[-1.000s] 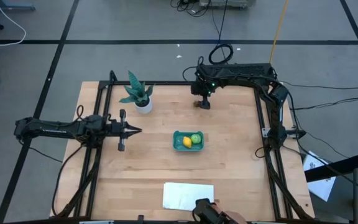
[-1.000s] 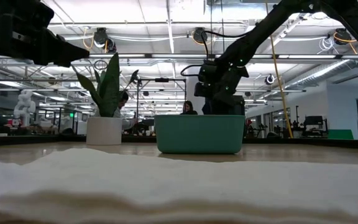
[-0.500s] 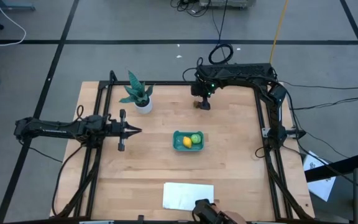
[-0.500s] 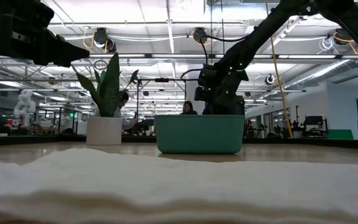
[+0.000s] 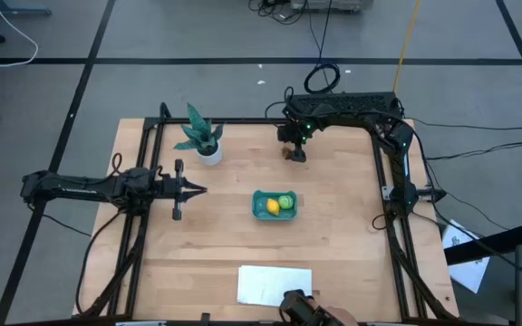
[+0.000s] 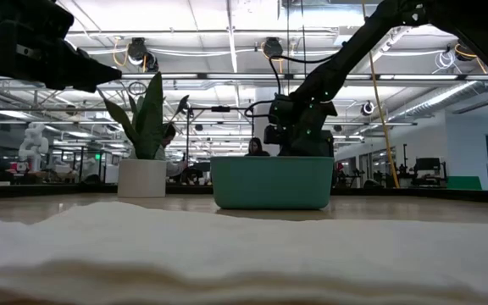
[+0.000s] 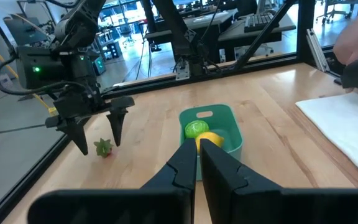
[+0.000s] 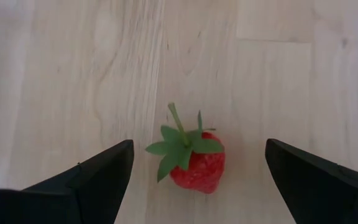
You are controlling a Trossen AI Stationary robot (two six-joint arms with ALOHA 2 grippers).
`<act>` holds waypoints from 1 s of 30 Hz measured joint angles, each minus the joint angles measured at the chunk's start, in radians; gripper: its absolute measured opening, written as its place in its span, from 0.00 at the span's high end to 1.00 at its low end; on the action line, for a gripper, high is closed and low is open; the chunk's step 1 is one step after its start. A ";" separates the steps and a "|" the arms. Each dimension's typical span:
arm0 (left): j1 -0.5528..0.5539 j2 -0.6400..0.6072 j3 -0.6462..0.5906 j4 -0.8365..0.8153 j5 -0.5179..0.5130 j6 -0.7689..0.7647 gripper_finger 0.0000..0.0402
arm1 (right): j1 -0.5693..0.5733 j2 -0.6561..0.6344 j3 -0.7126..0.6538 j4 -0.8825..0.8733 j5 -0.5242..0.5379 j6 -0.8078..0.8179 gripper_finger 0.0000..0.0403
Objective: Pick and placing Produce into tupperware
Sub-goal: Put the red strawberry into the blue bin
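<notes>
A small red strawberry with green leaves (image 8: pixel 194 163) lies on the bare table near the far edge (image 7: pixel 104 148). My right gripper (image 7: pixel 98 138) hangs open just above it, a finger on either side, touching nothing; its own wrist view shows the wide gap (image 8: pixel 197 171). The teal tupperware (image 5: pixel 274 204) stands mid-table and holds a light green ball (image 7: pixel 196 129) and a yellow lemon-like piece (image 7: pixel 211 138). My left gripper (image 5: pixel 199 190) is shut and rests level at the table's left, pointing toward the tupperware.
A potted green plant (image 5: pixel 203 139) stands at the far left. A flat white sheet (image 5: pixel 274 283) lies at the near edge; a person's hand (image 5: pixel 311 312) shows just beyond it. Black frame rails (image 5: pixel 395 217) run along the table's sides.
My right gripper has sunk a little toward the strawberry, staying open. Nothing else has moved.
</notes>
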State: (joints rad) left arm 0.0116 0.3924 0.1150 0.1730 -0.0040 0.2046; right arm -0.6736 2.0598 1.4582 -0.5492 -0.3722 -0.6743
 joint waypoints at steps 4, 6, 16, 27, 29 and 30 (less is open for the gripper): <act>0.000 0.000 0.000 -0.008 -0.001 0.000 0.94 | 0.000 0.001 0.000 -0.010 0.000 0.004 0.13; 0.000 0.000 0.000 -0.010 -0.001 0.000 0.94 | 0.000 0.004 0.000 -0.021 0.000 0.000 0.14; 0.000 0.000 0.000 -0.014 -0.004 -0.001 0.94 | 0.002 0.046 0.003 0.021 0.000 0.003 0.14; 0.000 0.000 0.000 -0.016 -0.005 0.000 0.94 | 0.008 0.049 0.003 0.022 0.031 -0.004 0.14; 0.000 0.000 0.000 -0.016 -0.005 0.000 0.94 | 0.009 0.050 0.003 0.021 0.032 -0.003 0.16; 0.000 0.000 0.000 -0.016 -0.005 0.000 0.94 | 0.009 0.050 0.003 0.020 0.032 -0.003 0.17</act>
State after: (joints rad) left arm 0.0113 0.3923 0.1150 0.1566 -0.0093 0.2047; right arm -0.6644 2.1094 1.4612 -0.5292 -0.3405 -0.6777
